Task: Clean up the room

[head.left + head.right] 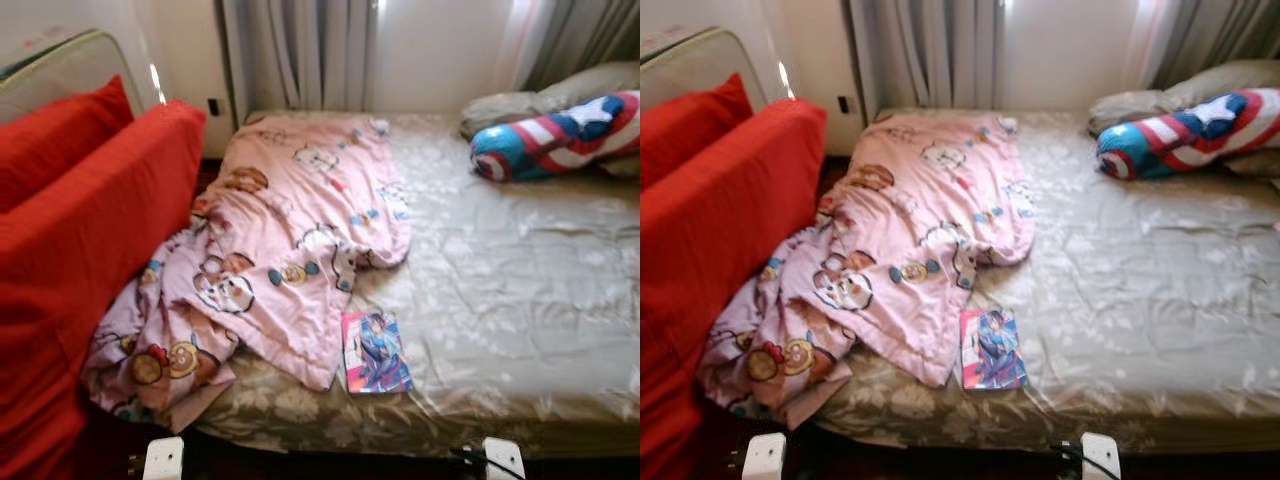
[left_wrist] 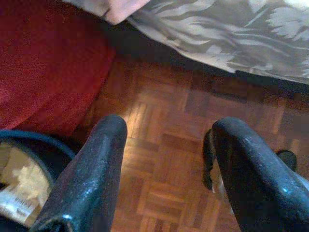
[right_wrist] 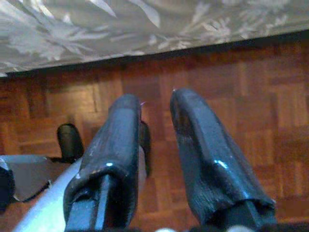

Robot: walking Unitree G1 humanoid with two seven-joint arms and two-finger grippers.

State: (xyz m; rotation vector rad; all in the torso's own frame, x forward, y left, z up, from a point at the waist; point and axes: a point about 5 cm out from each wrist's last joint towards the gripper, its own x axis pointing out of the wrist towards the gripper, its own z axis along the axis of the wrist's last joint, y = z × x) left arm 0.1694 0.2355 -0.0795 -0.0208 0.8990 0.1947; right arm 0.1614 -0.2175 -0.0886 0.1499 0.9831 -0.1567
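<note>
Bed (image 1: 520,300): blanket (image 1: 270,250) rumpled, book (image 1: 375,352) near edge. We've both grippers (image 2: 166,169) (image 3: 157,159) empty, fingers apart. Tugging blanket could knock book off.

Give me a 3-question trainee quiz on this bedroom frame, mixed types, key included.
1. True or false: the comic book lies on the bed, near its front edge.
2. Multiple choice: the pink blanket is (A) folded at the headboard, (B) rumpled and hanging off the bed's side by the red cushions, (C) on the floor.
3. Fill in: the left gripper hangs over the ____ floor, jaws apart and empty.

Key: 1 true; 2 B; 3 wooden parquet.
</note>
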